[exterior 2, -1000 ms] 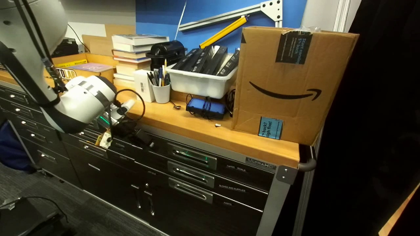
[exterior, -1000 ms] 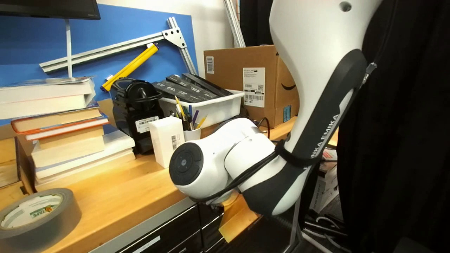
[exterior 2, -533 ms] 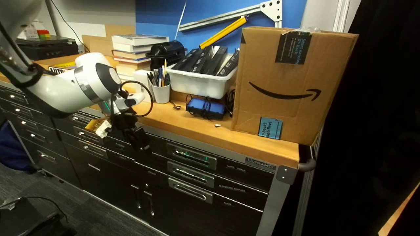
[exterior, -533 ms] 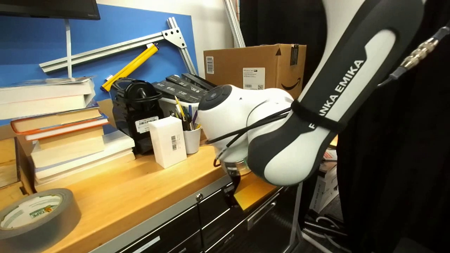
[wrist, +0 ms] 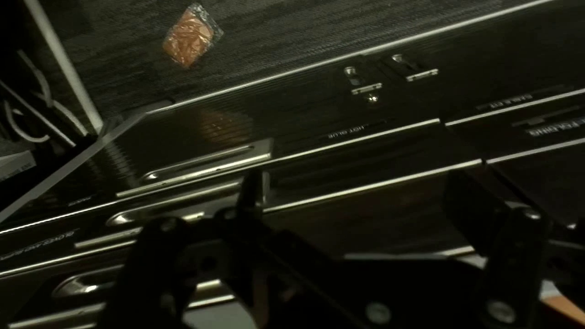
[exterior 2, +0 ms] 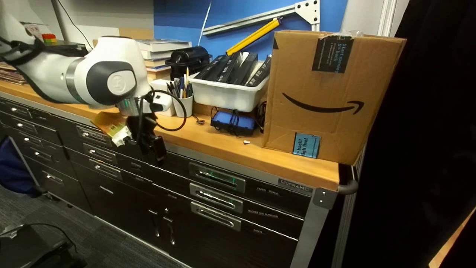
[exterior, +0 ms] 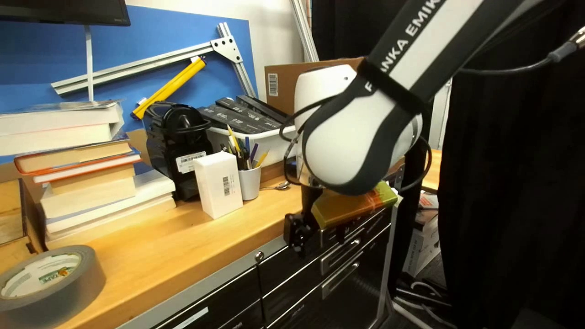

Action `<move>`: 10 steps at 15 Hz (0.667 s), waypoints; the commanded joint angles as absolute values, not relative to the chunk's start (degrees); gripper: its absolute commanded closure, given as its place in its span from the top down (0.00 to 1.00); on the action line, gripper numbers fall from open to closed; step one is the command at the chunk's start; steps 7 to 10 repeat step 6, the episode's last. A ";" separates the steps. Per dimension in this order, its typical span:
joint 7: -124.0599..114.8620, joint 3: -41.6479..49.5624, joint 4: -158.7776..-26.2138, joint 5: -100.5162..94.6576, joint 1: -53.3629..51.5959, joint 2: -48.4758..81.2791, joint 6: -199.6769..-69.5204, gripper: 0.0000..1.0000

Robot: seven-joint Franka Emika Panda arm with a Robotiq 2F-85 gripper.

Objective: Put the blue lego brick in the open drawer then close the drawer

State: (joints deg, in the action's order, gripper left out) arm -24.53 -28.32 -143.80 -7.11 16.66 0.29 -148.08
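The hand (wrist: 356,196) stands wide, its fingers (wrist: 473,210) well apart, in front of the front edge of the worktop (exterior: 173,242). Below that edge the drawer fronts (exterior 2: 260,193) in view sit flush; which is the task's I cannot tell, nor where the blue lego brick is. The cardboard box (exterior 2: 323,82) stands at a corner, well apart from the hand, and the tape roll (exterior: 64,297) lies near the front edge
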 commanded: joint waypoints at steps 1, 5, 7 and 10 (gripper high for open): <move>-15.79 -17.89 -141.51 8.26 7.95 -7.41 -143.57 1.00; -15.72 -10.98 -140.21 10.89 3.01 -9.11 -140.42 1.00; -15.53 -10.27 -140.07 11.67 2.70 -10.99 -139.03 1.00; -15.53 -10.27 -140.07 11.67 2.70 -10.99 -139.03 1.00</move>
